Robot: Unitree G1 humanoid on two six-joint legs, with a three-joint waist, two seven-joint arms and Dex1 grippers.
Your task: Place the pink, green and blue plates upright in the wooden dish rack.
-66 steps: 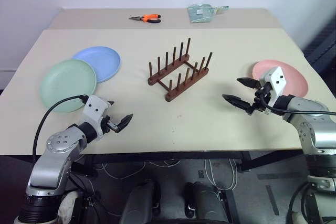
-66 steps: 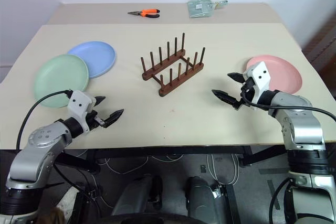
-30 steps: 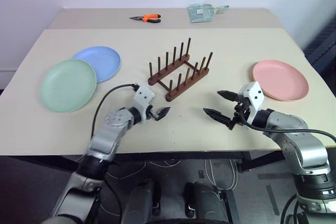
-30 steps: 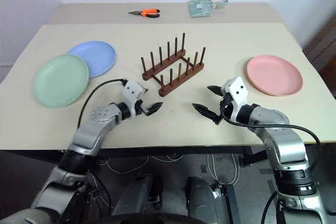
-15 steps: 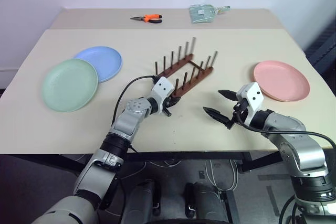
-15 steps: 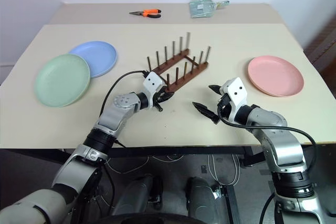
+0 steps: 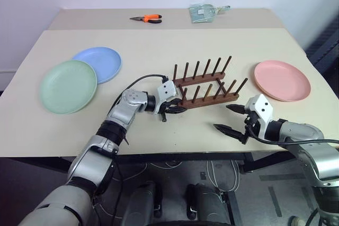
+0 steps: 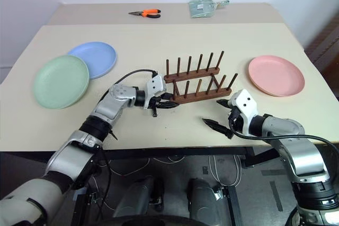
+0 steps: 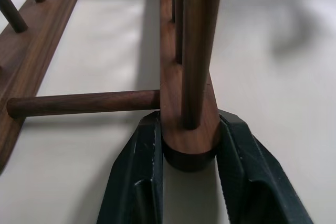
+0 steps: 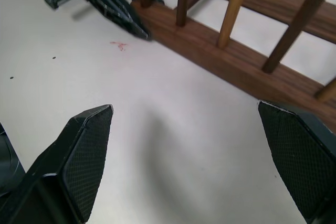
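Note:
The wooden dish rack [image 7: 206, 86] lies at mid-table, its rails nearly parallel to the front edge. My left gripper [image 7: 172, 109] is shut on the left end of its near rail; in the left wrist view both fingers [image 9: 142, 166] clamp the rounded rail end [image 9: 189, 140]. My right gripper [image 7: 222, 117] hovers open just in front of the rack's right half, touching nothing. The pink plate [image 7: 282, 80] lies flat at the right. The green plate [image 7: 69, 86] and blue plate [image 7: 98, 63] lie flat at the left, overlapping.
Orange-handled pliers [image 7: 146, 19] and a clear plastic bag [image 7: 207, 12] lie on the far table section. The table's front edge [image 7: 175, 149] runs close below both grippers.
My left gripper closed on the rack's near rail end and swung the rack from diagonal to nearly parallel with the front edge. My right gripper drew back toward the front edge.

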